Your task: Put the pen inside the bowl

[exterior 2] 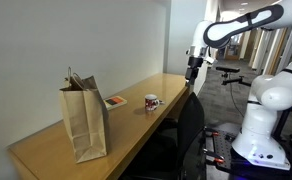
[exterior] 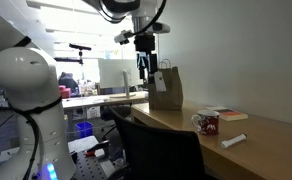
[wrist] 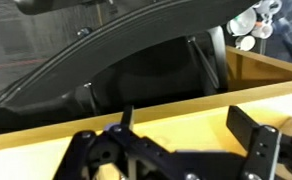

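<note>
One gripper (exterior: pixel 146 68) hangs high and well left of the bowl (exterior: pixel 207 122) in an exterior view. In the wrist view its fingers (wrist: pixel 248 135) are spread wide with nothing between them. Brown paper bag (exterior: pixel 166 88) stands left of the bowl, apart from it. Bowl upright on the wooden table (exterior: pixel 176 118). Book (exterior: pixel 229 115) just right of the bowl, behind. Pen (exterior: pixel 233 140) lies right of the bowl, nearer the camera, not touching it.
</note>
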